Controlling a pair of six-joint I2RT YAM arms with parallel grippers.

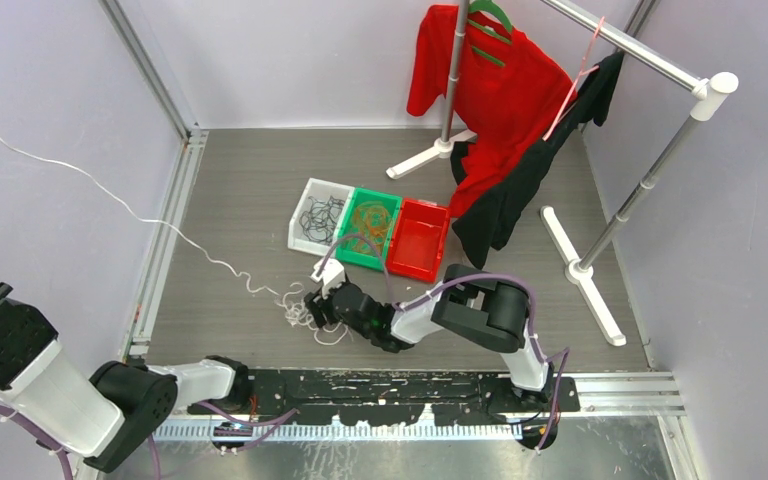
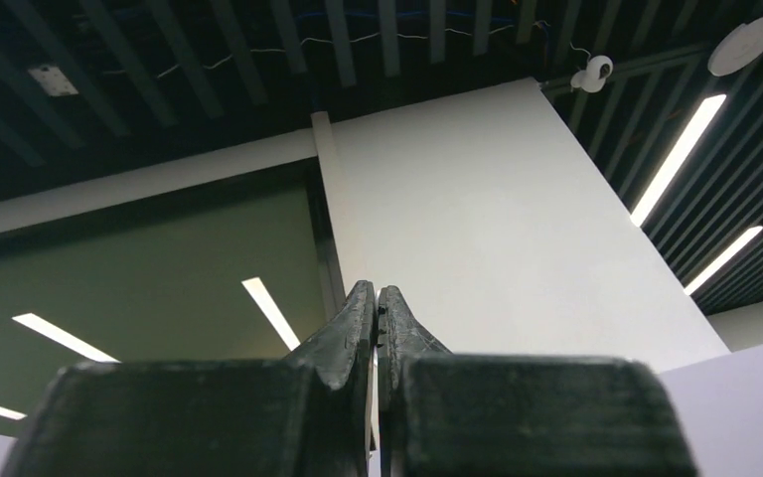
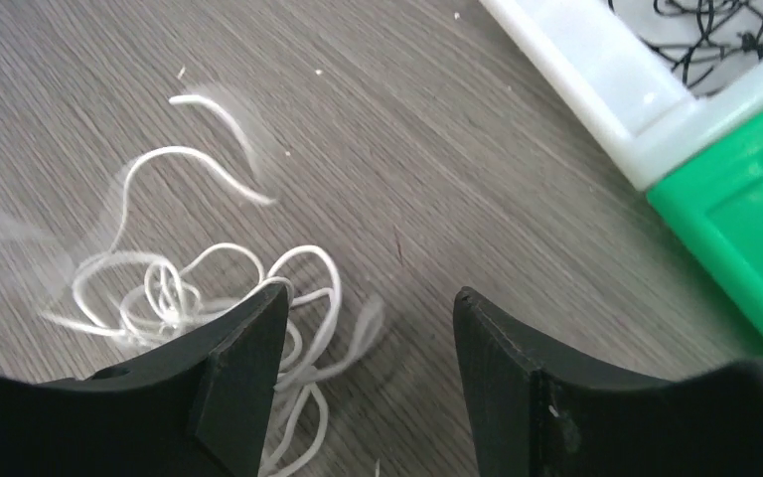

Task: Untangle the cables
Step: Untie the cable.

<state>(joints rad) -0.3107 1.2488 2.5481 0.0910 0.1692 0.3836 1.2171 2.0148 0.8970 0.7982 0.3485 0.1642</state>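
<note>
We see R gripper (image 3: 368, 310) wide open over the white cables (image 3: 174, 288) on the table (image 3: 437, 149), some strands blurred & partly hidden behind one finger (image 3: 233, 378); L gripper (image 2: 376, 295) closed on a white cable, aimed upward.

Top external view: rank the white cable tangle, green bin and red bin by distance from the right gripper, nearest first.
1. white cable tangle, at the right gripper
2. green bin, just behind
3. red bin, farther right

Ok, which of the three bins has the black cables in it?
The white bin, leftmost in the row; the green bin holds orange cables, the red bin shows none.
</note>
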